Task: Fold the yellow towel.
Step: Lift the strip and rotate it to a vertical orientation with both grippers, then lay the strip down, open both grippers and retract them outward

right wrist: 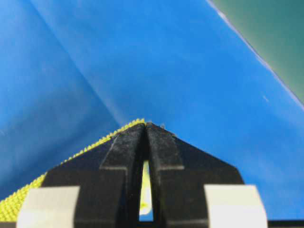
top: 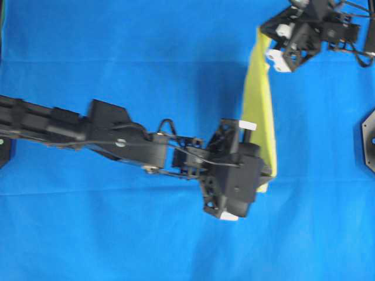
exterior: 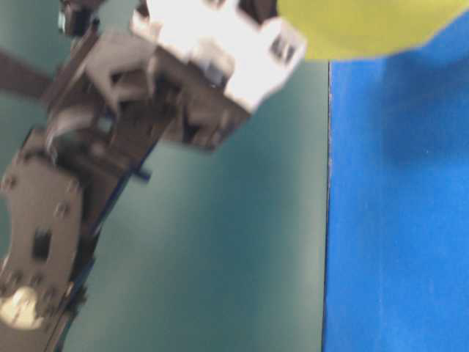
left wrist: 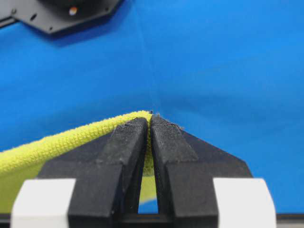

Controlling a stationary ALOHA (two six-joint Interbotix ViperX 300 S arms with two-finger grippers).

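The yellow towel (top: 258, 105) hangs stretched above the blue table cover as a narrow band running from top right down to the middle right. My left gripper (top: 265, 177) is shut on its lower corner. In the left wrist view the fingertips (left wrist: 151, 117) pinch the hem and the towel (left wrist: 57, 145) trails off to the left. My right gripper (top: 265, 42) is shut on the upper corner. In the right wrist view the closed tips (right wrist: 146, 124) show a yellow towel edge (right wrist: 14, 206) at their left. The table-level view shows the towel (exterior: 359, 29) at the top, beside the blurred right gripper (exterior: 220, 59).
A blue cloth (top: 117, 58) covers the table. A black mounting plate (top: 369, 140) sits at the right edge and also shows in the left wrist view (left wrist: 61, 14). Beyond the cloth's far edge is a dark green surface (right wrist: 275, 38).
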